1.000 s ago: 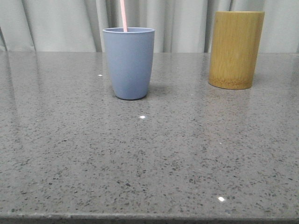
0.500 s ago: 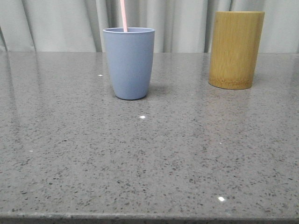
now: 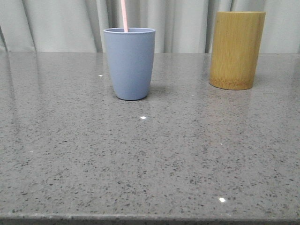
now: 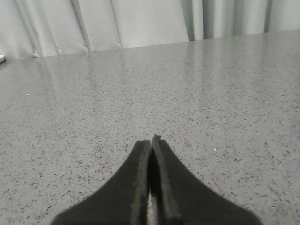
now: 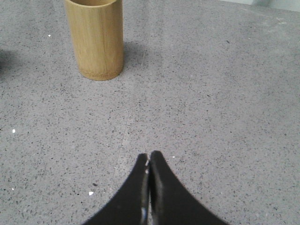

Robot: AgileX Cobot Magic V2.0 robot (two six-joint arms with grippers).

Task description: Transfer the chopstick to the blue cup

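Front view: chopstick stands in blue cup — bamboo cup well apart on table.
Left wrist view: left gripper fingers pressed together, empty.
Right wrist view: right gripper fingers pressed together — bamboo cup beyond.

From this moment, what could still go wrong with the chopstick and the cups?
1. The chopstick stands in the blue cup, leaning and rising well above its rim; a bump to the cup could tip it out.
2. The bamboo cup stands ahead of the shut right gripper; a forward move might knock it.
3. The left gripper is shut low over the table and could scrape it.
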